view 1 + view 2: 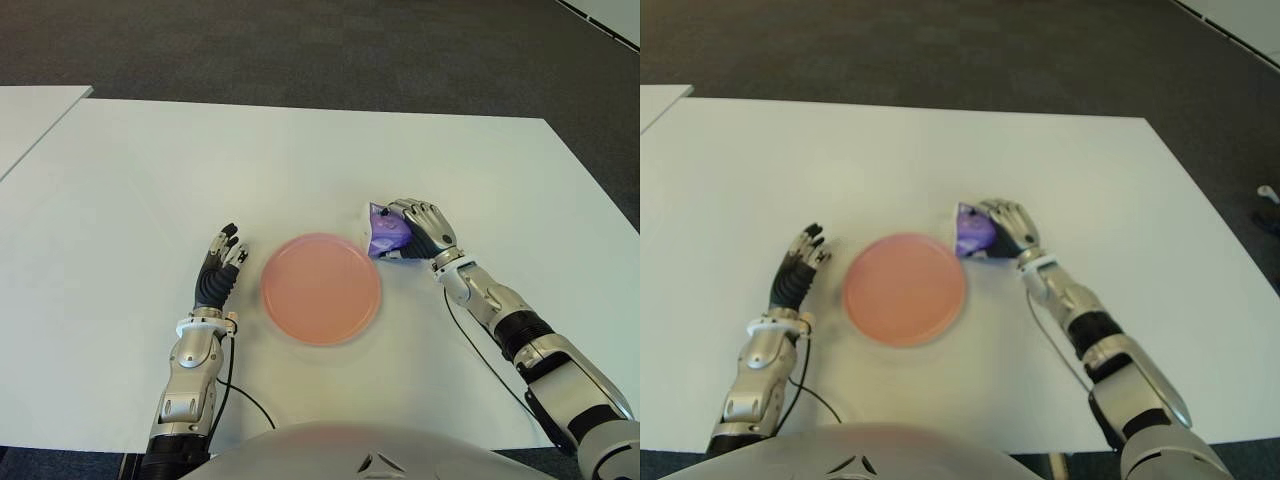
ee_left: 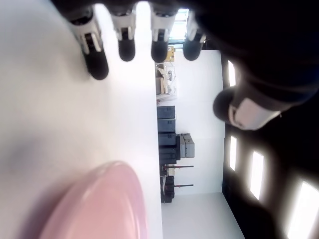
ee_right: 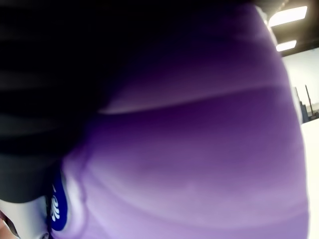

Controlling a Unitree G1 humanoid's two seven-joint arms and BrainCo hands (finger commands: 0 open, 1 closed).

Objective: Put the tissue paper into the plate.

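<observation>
The right hand [image 1: 425, 229] is wrapped around a purple tissue pack [image 1: 385, 232], fingers curled over its top, and the pack shows just beside the far right edge of the pink plate [image 1: 321, 288], outside the rim. Whether the pack touches the white table [image 1: 300, 160] or is held just clear of it cannot be told from the eye views. Much of the pack is covered by the fingers; only its purple side facing the plate and a strip of white along its left edge show. In the right wrist view the purple wrapper [image 3: 199, 164] fills nearly everything, with a small blue printed mark near one corner and a dark out-of-focus mass of the hand across the rest, so no individual finger can be made out there. The left hand [image 1: 220, 268] shows just to the left of the plate, fingers extended and relaxed, holding nothing; its wrist view shows four dark fingertips [image 2: 126, 49] above the table and the plate's rim cut off at the frame edge.
</observation>
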